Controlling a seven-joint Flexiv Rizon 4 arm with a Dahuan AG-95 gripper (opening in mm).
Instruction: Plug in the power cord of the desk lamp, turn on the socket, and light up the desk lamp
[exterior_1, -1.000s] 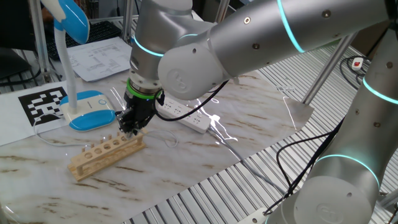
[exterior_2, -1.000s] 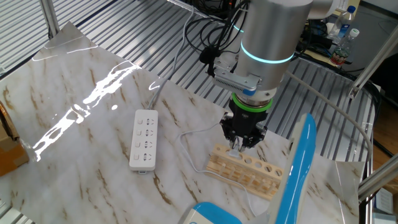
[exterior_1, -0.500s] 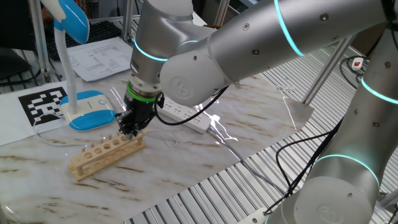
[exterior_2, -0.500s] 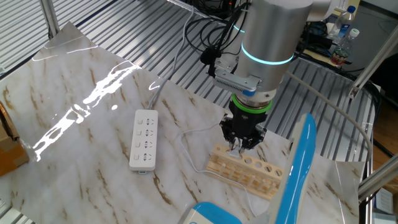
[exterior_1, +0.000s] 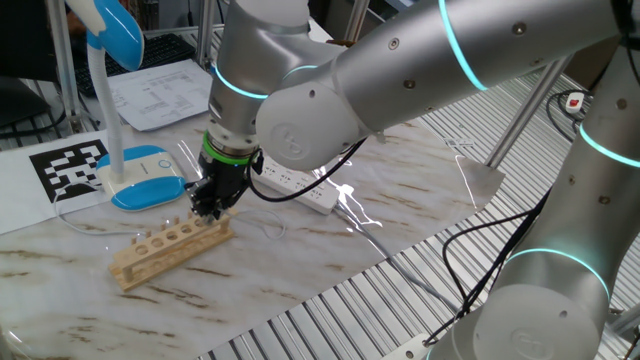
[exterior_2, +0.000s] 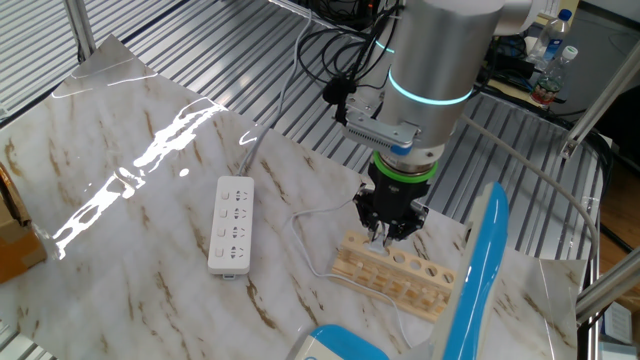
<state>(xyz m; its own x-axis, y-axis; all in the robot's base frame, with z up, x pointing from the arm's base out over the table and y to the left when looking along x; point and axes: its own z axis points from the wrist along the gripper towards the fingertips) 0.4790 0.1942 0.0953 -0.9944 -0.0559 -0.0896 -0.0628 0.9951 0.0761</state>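
While the gripper (exterior_2: 383, 236) hovers at the rack (exterior_2: 395, 274), jaws seemingly holding the plug, you must reach the socket (exterior_2: 232, 224).

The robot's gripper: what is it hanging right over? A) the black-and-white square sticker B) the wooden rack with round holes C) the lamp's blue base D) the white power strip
B: the gripper points down at one end of the wooden rack, while the power strip lies off to the side and the lamp base sits apart.
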